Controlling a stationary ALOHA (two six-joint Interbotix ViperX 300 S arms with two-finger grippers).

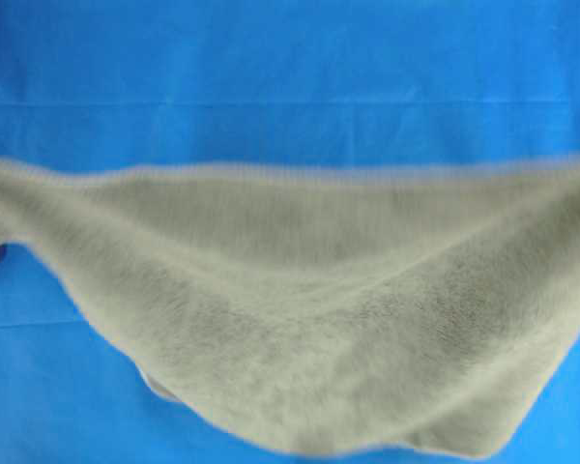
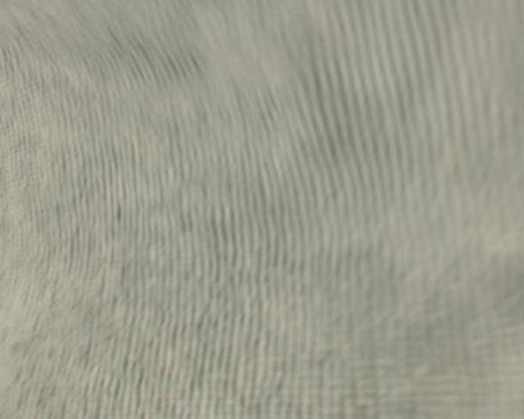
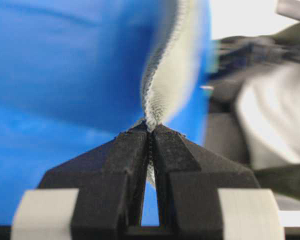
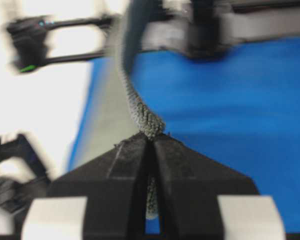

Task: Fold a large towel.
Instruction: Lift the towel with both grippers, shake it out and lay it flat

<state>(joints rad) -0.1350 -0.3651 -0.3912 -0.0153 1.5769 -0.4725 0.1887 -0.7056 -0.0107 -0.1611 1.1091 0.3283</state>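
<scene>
Bright, even light; motion blur smears all four views, with washed-out white glare behind both wrist views.

towel (image 1: pixel 300 319) spans table cover (image 1: pixel 271 68) left to right | sags mid-span (hem pinched at both ends) | cover behind and beneath

The towel (image 1: pixel 300 309) is smeared with blur overhead, both upper corners cut off by the side edges, hiding both arms. At table level its blurred weave fills the whole view. Beyond the left gripper (image 3: pixel 151 131) and right gripper (image 4: pixel 151 136), the pinched cloth and the background blur away.
</scene>
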